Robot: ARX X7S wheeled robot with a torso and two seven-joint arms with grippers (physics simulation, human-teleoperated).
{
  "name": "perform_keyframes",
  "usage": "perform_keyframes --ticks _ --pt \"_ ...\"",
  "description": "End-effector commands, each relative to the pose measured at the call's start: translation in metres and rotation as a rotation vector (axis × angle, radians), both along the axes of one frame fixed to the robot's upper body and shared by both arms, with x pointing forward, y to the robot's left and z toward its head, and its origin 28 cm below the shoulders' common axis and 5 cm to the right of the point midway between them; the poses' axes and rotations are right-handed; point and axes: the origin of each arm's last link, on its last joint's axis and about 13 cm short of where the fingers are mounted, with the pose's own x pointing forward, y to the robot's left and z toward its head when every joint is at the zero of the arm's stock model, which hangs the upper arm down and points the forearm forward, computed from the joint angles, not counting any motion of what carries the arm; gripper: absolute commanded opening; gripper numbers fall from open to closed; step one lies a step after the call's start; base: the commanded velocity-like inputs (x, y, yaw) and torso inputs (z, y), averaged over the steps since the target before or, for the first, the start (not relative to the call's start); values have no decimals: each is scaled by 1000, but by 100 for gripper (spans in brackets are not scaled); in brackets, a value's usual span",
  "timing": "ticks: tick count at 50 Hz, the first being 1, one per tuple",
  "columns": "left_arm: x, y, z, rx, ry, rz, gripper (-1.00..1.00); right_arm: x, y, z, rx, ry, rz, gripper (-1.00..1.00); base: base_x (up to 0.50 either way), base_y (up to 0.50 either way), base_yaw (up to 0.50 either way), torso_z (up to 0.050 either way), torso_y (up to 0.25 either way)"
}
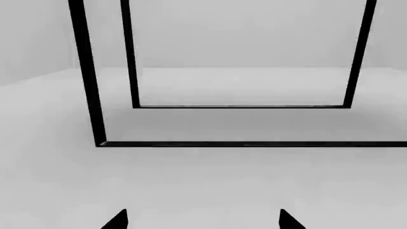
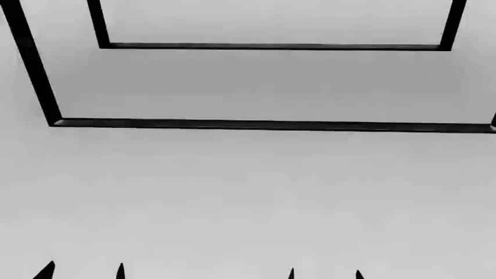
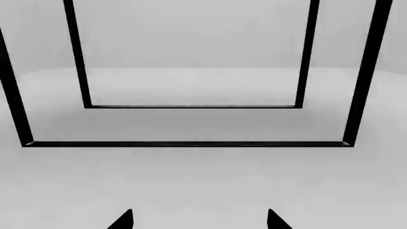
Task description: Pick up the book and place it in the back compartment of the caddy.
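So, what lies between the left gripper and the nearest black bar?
Only bare grey surface, seen in the left wrist view, lies between the left gripper and the black bar. Neither book nor caddy shows anywhere.

No text, label, brand, number or sign can be read in any of the three views.

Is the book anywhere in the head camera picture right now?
No, the head view shows only a bare grey floor, black frame bars and the dark pincer fingertips at the bottom edge.
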Motion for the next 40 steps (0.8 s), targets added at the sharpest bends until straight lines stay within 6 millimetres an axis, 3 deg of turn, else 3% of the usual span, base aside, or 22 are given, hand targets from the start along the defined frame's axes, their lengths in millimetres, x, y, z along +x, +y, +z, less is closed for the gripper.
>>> perform_keyframes --ticks 1,22,25,30,33,37,38,39,40 --pt "0 0 0 0 0 0 100 0 -2 0 0 0 -13 100 0 0 -3 0 0" --pt "3 -4 6 103 -60 15 100 -2 -2 7 27 -33 -8 100 0 0 0 0 0" --pt "5 -8 24 91 -101 -7 100 -2 -3 11 15 -53 -5 100 0 0 0 0 0" --pt "16 -16 72 107 -245 -67 100 -14 -2 35 -39 -184 -12 100 0 0 0 0 0" --pt "20 -23 110 120 -345 -98 100 -25 0 57 -67 -293 -19 100 0 0 0 0 0" --pt "20 -29 144 130 -450 -127 100 -46 0 85 -119 -405 -36 100 0 0 0 0 0" --pt "18 -30 158 126 -485 -134 100 -42 -5 88 -109 -426 -32 100 0 0 0 0 0" --pt "16 -32 171 132 -522 -134 100 -16 -25 110 -111 -436 -10 100 0 0 0 0 0" --pt "15 -33 177 123 -540 -133 100 4 -25 137 -131 -471 -20 100 0 0 0 0 0"
